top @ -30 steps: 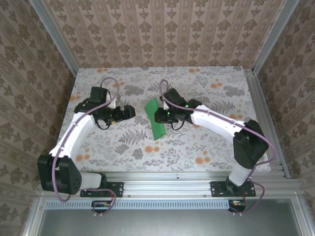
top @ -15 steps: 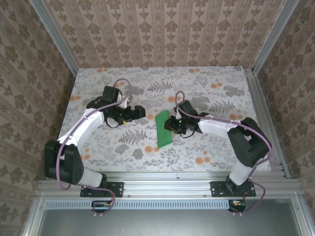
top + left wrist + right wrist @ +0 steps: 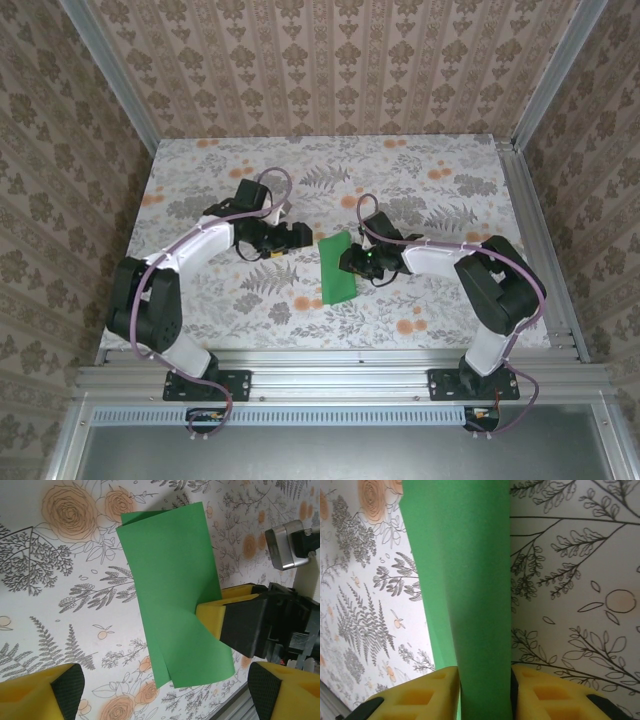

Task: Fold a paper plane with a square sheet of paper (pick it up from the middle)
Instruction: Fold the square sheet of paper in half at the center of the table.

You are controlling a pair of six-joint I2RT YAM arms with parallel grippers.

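The right gripper (image 3: pixel 352 262) pinches the right edge of the folded green sheet (image 3: pixel 337 275) at centre frame, light and limp, probably best held near a crease, while the left gripper (image 3: pixel 298 236) gapes empty.

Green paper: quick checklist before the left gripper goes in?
1. Right gripper on the folded green paper: the paper sits between its pads. Ok.
2. Left gripper open and holding nothing. Ok.
3. Left gripper short of the paper's edge, not touching it in the top view. Ok.
4. Folded layers aligned: the edges splay apart at the corners in the left wrist view. Not ok.
5. Paper lying flat on the floral table: cannot tell.
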